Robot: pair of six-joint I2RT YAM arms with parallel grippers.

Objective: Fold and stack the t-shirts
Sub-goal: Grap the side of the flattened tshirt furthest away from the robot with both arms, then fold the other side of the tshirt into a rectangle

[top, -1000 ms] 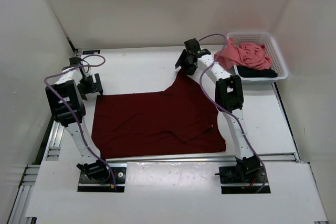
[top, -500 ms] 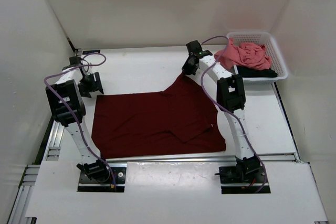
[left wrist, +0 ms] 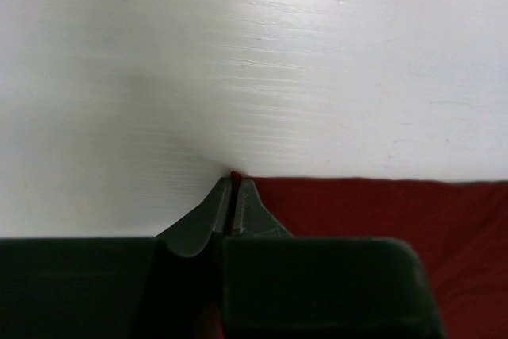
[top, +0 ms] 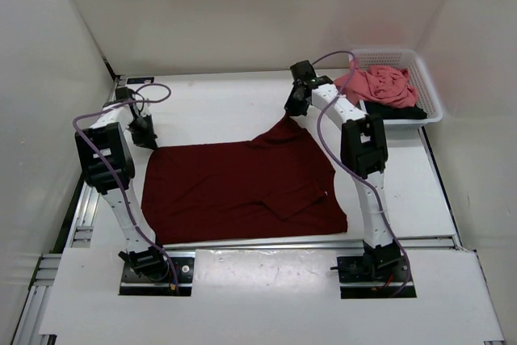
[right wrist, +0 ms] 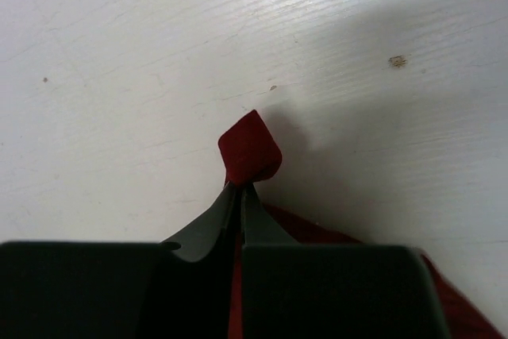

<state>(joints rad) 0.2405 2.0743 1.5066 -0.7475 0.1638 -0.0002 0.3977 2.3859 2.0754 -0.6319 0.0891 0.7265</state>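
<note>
The dark maroon t-shirt (top: pixel 238 187) lies spread flat on the white table (top: pixel 218 103). At its far left corner my left gripper (top: pixel 148 138) is shut on the cloth; the left wrist view shows that maroon t-shirt (left wrist: pixel 381 220) pinched at the tips of my left gripper (left wrist: pixel 233 184). My right gripper (top: pixel 292 109) is shut on the shirt's far right corner, which is drawn into a peak. A tuft of the maroon t-shirt (right wrist: pixel 250 151) sticks out past the tips of my right gripper (right wrist: pixel 240 190). The salmon pink t-shirt (top: pixel 380 85) and the black t-shirt (top: pixel 396 111) lie in the basket.
A white mesh basket (top: pixel 428 90) stands at the back right of the table. White walls close in the table on three sides. A metal rail runs along the near edge by the arm bases.
Both grippers went from open to shut on the maroon shirt's far corners. The right gripper moved slightly right and back, drawing its corner up; the left slid level onto its corner.
</note>
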